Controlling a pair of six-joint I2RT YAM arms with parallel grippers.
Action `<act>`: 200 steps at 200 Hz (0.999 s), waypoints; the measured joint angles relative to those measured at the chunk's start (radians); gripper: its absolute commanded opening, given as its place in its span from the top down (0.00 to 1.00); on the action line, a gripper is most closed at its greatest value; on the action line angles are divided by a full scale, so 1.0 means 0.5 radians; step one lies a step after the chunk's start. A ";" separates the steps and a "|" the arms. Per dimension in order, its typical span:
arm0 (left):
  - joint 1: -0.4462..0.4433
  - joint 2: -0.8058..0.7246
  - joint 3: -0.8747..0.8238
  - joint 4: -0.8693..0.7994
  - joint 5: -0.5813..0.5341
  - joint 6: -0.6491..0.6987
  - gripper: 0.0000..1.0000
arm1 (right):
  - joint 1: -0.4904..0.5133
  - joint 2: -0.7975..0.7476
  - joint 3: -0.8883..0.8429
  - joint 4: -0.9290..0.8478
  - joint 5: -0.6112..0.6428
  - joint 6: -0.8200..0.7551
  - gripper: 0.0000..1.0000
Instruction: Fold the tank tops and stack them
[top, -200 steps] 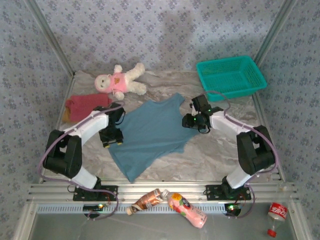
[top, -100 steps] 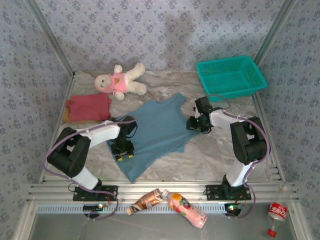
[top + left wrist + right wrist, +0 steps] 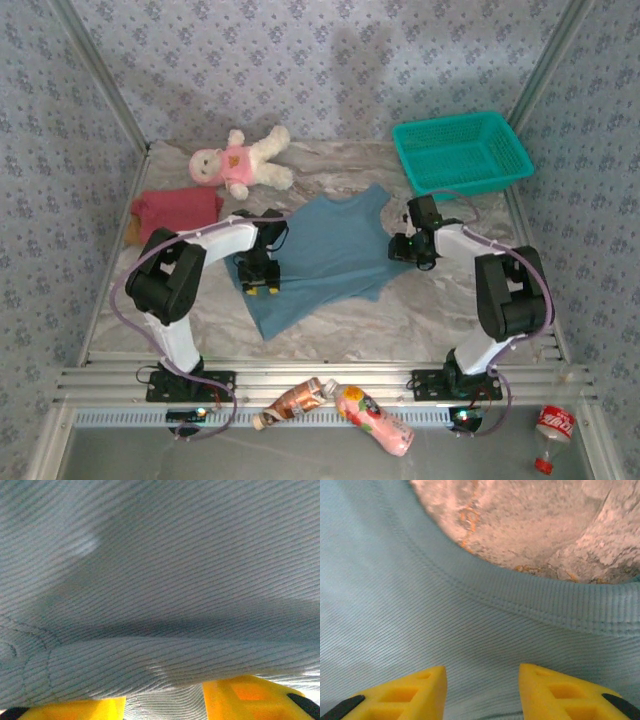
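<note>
Yellow-tipped, the left gripper [image 3: 162, 699] sits low on the dusty blue top [image 3: 325, 250]. Its jaws are parted and a raised ridge of ribbed cloth lies across their tips. I cannot tell whether that ridge is pinched or just bunched in front of them. The right gripper [image 3: 481, 676] also has its jaws apart. The cloth between them lies flat with nothing nipped, and the stitched armhole hem [image 3: 520, 605] curves just ahead, with bare marbled table [image 3: 535, 525] beyond it.

From above, the two grippers are at opposite edges of the blue top, left on the left edge and right on the right. The top lies spread at the middle of the table, at a slant, with its straps towards the right and one hem corner pointing at the near edge. It is not folded yet.

At the far left, the dark red top [image 3: 178, 212] lies as a neat rectangle with a sliver of the tan one [image 3: 131, 232] showing from under it. That looks like two tops already folded and stacked. The doll [image 3: 238, 162] and the basket [image 3: 460, 125] are further back, well clear.

So the step in hand looks like the first fold of the last top. Next, each gripper needs a firm pinch on its edge. Then the cloth has to be lifted evenly and carried across, so one side lands squarely on the other without dragging or twisting.
</note>
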 measured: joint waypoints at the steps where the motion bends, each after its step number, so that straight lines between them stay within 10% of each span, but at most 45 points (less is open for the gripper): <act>1: 0.000 0.001 0.001 0.000 -0.001 0.001 0.55 | 0.001 -0.004 -0.002 0.000 -0.001 -0.002 0.55; 56: -0.083 -0.218 -0.101 -0.028 -0.040 -0.162 0.52 | 0.269 -0.394 -0.095 -0.014 -0.196 -0.220 0.54; 120: -0.515 -0.604 -0.478 -0.011 0.066 -0.753 0.50 | 0.568 -0.427 -0.317 -0.240 -0.135 0.263 0.52; 200: -0.558 -0.700 -0.773 0.242 0.037 -1.069 0.51 | 0.726 -0.253 -0.319 -0.235 -0.016 0.529 0.56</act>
